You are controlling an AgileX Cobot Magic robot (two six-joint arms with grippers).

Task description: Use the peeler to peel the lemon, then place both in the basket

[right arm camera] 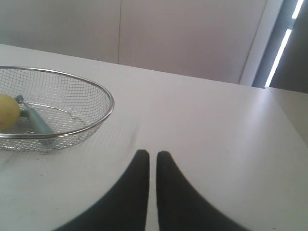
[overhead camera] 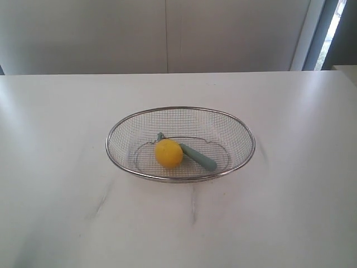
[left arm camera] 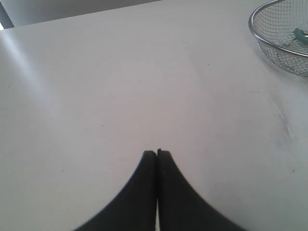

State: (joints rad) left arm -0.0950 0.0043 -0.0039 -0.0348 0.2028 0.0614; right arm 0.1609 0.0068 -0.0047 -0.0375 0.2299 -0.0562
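Black fingers of left gripper, pressed together tip to tip, nothing between them. Poised over bare white table, tips well clear of it. Well ahead of those tips and off toward the other arm's side, basket: silver wire mesh, thick bright rim, only one end caught in the left wrist view. Inside that end, a scrap of pale teal, the peeler.

Right gripper also over bare table, its fingers all but closed, only a thin slit of tabletop showing between them, gripping nothing. Ahead of it and off toward the left arm's side, well apart, the basket again, standing level on the table. Within it, lemon, bright yellow, cut off by the picture edge, resting on the mesh floor. Against the lemon, peeler lying flat.

Farther out, in the exterior view: basket near the table's middle, lemon on the left gripper's side of its floor, peeler slanting from behind the fruit, handle out toward the right gripper's side, head peeping past the lemon. Faint grey scuffs on the tabletop in front of the basket. Beyond the table's far edge, plain pale wall with one vertical seam, and a white window frame on the right gripper's side.
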